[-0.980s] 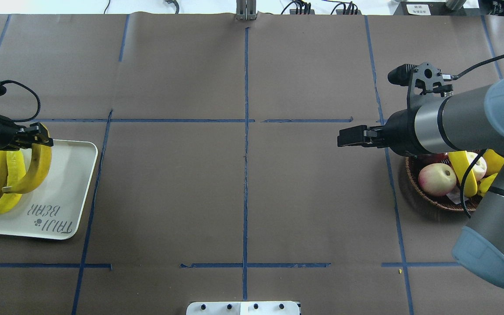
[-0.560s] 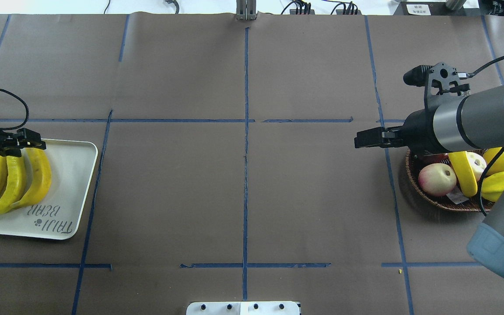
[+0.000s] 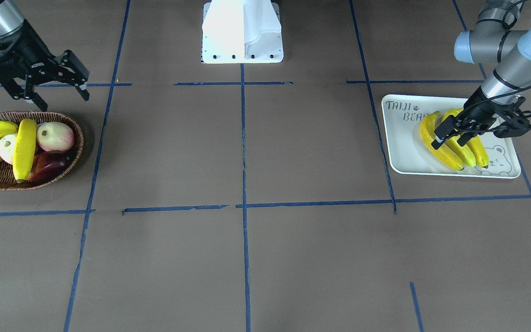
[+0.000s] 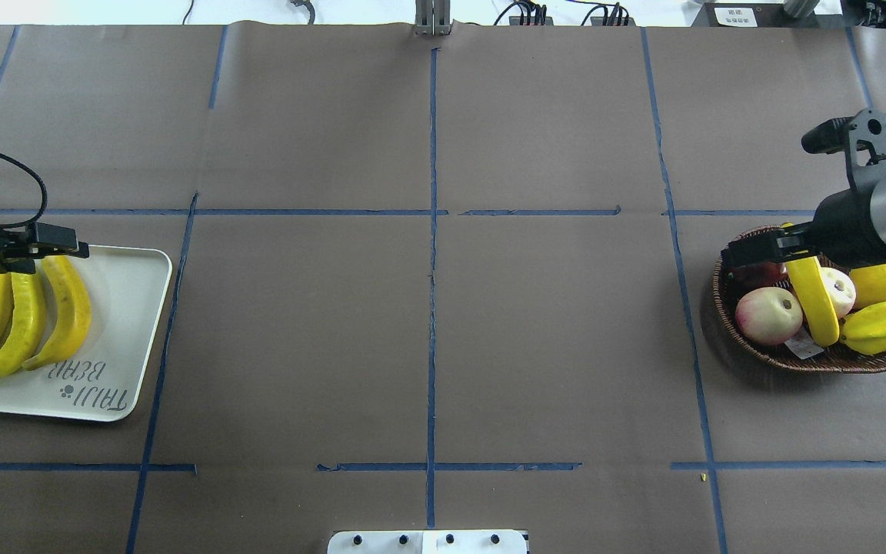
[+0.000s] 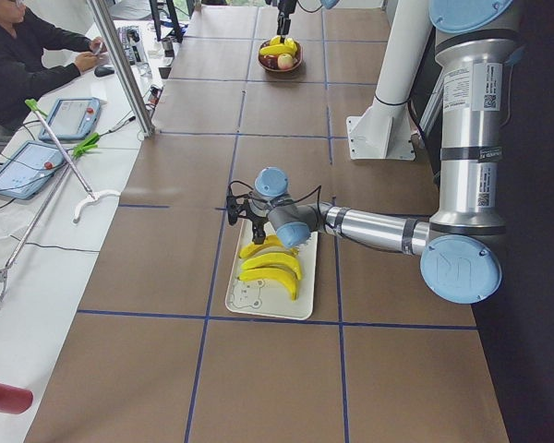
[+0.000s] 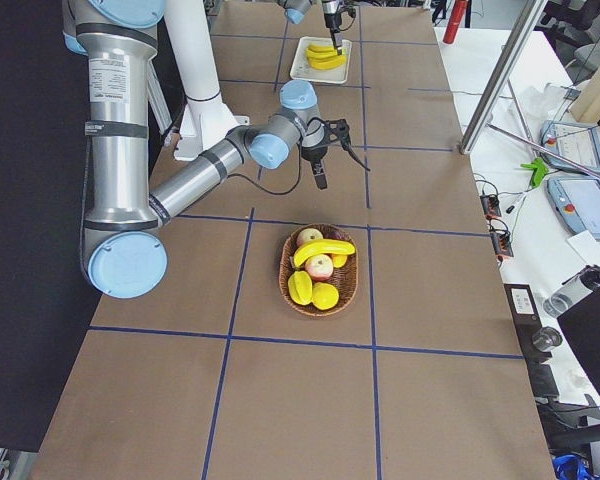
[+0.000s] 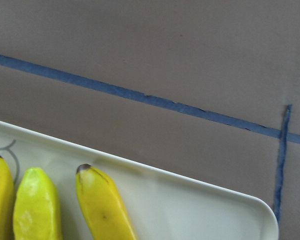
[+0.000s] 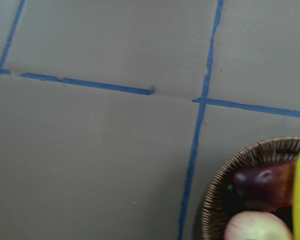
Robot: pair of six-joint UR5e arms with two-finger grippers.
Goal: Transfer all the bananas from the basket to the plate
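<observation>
As far as my feeds show, three bananas point(image 4: 24, 315) are lying side by side on the plate point(image 4: 124, 308). They all curve the same way and sit packed close together, and the middle one looks a bit greener. They're between the "TAIJI BEAR" lettering and the little bear drawing.

My left fingers point(image 4: 58, 238) are apart with nothing between them. They hang just over one end of those bananas, at the plate's far edge as I see it from overhead. The left wrist cam only gives me three banana tips, the plate's rim and one corner, and blue tape on the bench point(image 4: 428, 346) beyond.

One more banana point(image 4: 816, 304) is in the basket point(image 4: 766, 355), at the opposite end of the bench and well apart from the plate. It lies on top, stretched across the other fruit. A pinkish apple point(image 4: 768, 315) is right beside it, and a paler one is partly under it. A dark red fruit point(image 3: 49, 166) is in there too, plus a lemon point(image 4: 881, 283) and a starfruit point(image 4: 877, 327).

My right fingers point(image 3: 80, 76) are spread wide and empty. They're up off the bench near the basket's rim, touching nothing. The right wrist cam mostly shows bench and tape. The basket's edge pokes into one corner, with the dark fruit, a bit of apple and a sliver of yellow.
</observation>
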